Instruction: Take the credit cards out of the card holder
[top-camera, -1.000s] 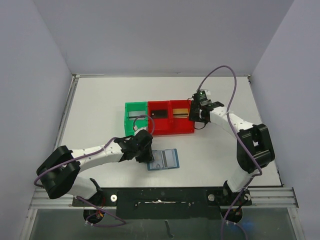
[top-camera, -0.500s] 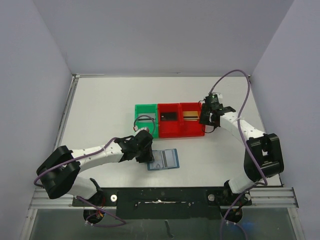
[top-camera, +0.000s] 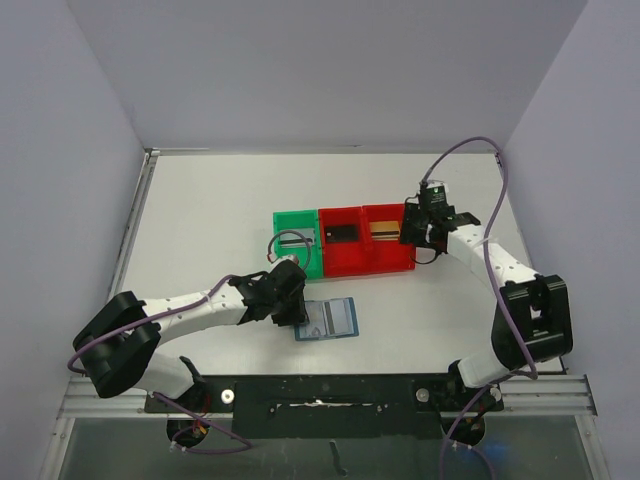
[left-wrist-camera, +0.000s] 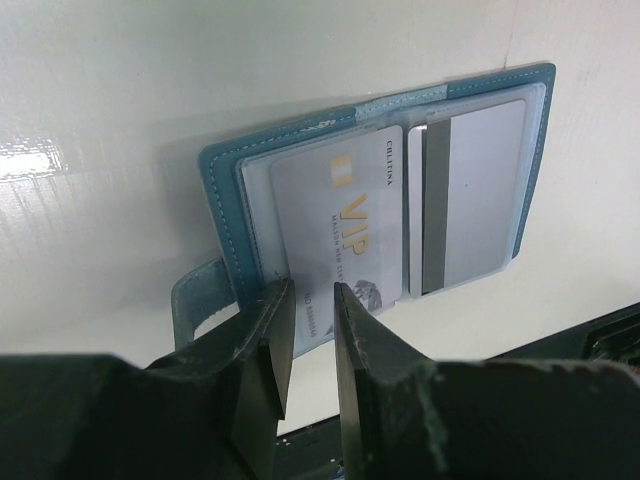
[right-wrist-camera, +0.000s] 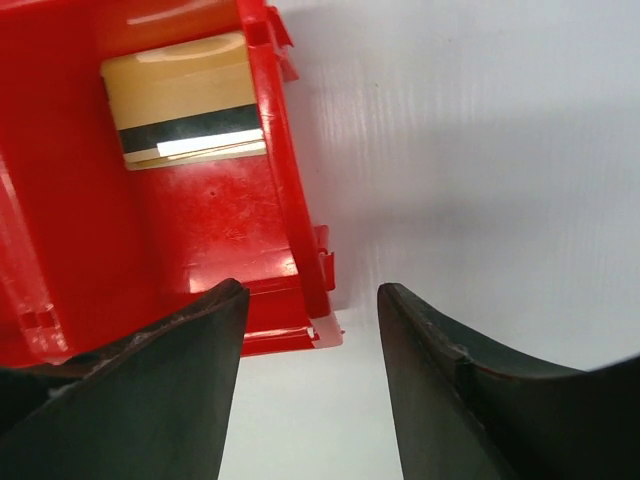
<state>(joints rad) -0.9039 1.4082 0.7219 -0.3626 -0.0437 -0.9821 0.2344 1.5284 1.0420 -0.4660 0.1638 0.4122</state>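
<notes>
The blue card holder lies open on the table near the front edge. In the left wrist view the card holder has a silver VIP card in its left pocket and a card with a dark stripe in its right pocket. My left gripper stands at the holder's left end. Its jaws are a narrow gap apart over the VIP card's lower edge, with nothing pinched. My right gripper is open, astride the right red bin's corner without touching it.
A green bin and two red bins stand in a row mid-table. A beige striped card lies in the right red bin, and a dark card lies in the middle bin.
The row of bins has slid to the right along with my right gripper, whose jaws have since widened off the bin wall. The left arm and card holder have not moved.
</notes>
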